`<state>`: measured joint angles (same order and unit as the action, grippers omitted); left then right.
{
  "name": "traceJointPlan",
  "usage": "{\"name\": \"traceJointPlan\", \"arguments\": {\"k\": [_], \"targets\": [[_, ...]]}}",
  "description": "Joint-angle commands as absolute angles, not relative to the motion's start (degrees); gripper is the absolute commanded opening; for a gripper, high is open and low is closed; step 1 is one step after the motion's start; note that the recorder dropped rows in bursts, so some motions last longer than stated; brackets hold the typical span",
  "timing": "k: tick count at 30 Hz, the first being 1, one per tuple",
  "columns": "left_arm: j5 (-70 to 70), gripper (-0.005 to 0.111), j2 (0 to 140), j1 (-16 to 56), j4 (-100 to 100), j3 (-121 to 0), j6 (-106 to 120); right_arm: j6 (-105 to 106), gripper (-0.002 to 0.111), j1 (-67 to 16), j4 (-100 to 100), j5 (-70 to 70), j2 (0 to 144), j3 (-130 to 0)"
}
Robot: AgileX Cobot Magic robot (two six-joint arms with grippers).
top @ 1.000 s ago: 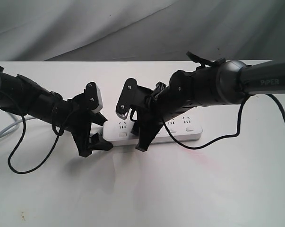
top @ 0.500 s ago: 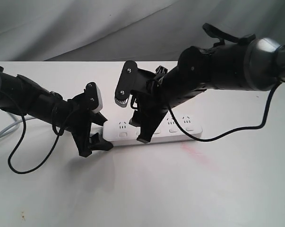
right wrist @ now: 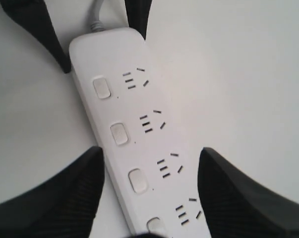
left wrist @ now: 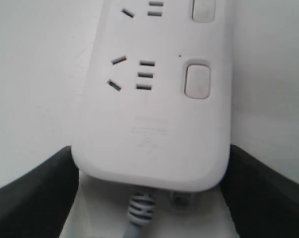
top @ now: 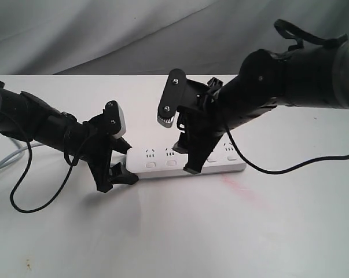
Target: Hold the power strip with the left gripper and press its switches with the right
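The white power strip (top: 162,168) lies flat on the table, its grey-white cord (top: 0,165) trailing off to the left. My left gripper (top: 117,174) is shut on the strip's cord end; in the left wrist view its black fingers (left wrist: 35,198) press both sides of the power strip (left wrist: 154,124) beside the cord (left wrist: 139,213). My right gripper (top: 184,159) hangs open just above the strip's middle. In the right wrist view the right gripper (right wrist: 150,151) straddles the power strip (right wrist: 154,148) without touching, its switches (right wrist: 138,180) in a row between the fingers.
The white table (top: 191,231) has a faint reddish mark (top: 238,188) in front of the strip. A grey cloth (top: 105,35) hangs behind. A thin black cable (top: 24,200) loops under the left arm, and another cable (top: 290,165) hangs from the right arm.
My right gripper has risen slightly and shifted right along the strip, uncovering the second socket group. The left gripper and the strip have not moved.
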<state>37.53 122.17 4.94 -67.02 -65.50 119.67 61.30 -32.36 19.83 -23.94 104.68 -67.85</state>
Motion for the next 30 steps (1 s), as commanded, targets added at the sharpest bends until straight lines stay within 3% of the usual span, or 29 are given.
{"name": "traceJointPlan", "arguments": {"k": [1, 30], "targets": [[37.3, 0.06, 122.2, 5.3, -67.1, -65.6, 120.0, 61.0, 0.053, -31.0, 19.5, -21.8, 103.0, -64.6], [37.3, 0.06, 122.2, 5.3, -67.1, -65.6, 120.0, 61.1, 0.053, -30.8, 18.9, -12.2, 109.8, -63.8]]}}
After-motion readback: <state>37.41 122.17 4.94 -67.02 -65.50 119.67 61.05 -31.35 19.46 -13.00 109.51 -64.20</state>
